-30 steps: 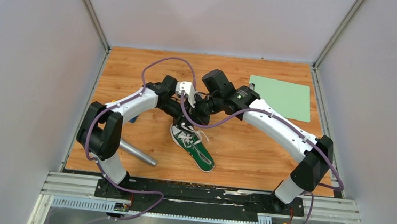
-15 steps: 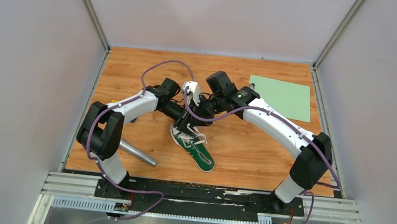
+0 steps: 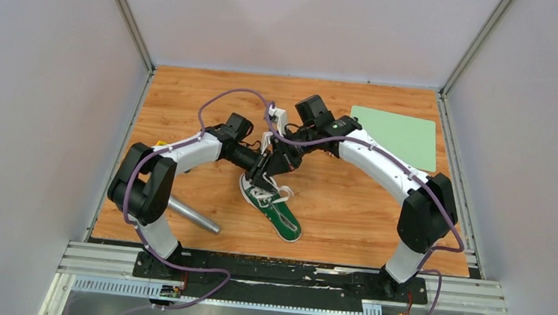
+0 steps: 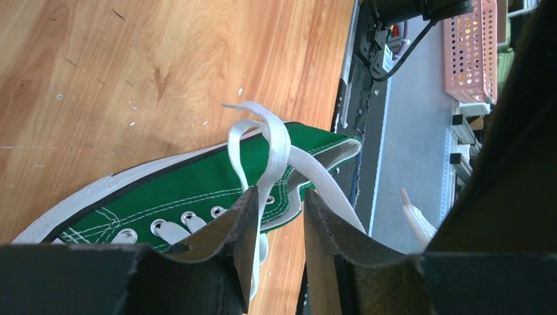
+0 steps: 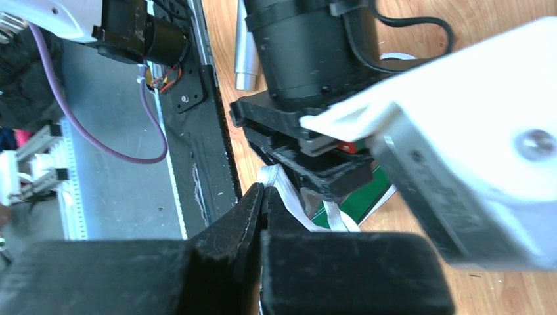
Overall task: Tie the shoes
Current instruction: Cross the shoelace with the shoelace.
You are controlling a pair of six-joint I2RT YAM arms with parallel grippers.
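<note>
We found the shoe (image 3: 272,210) near the middle of the table (image 3: 190,98), heel toward the near edge. The left gripper (image 4: 279,220) stood parted about its laces (image 4: 276,141), and the right gripper (image 5: 263,197) was clenched, though we could not tell whether the strand at its tips was pinched. We judged the shoe light and apt to slide, and the flat laces limp and slippery, best pinched close above the top eyelets.

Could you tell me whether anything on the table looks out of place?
A grey metal tube lies loose beside the left arm, unrelated to lacing. The sneaker's white laces sprawl untied, as expected.
</note>
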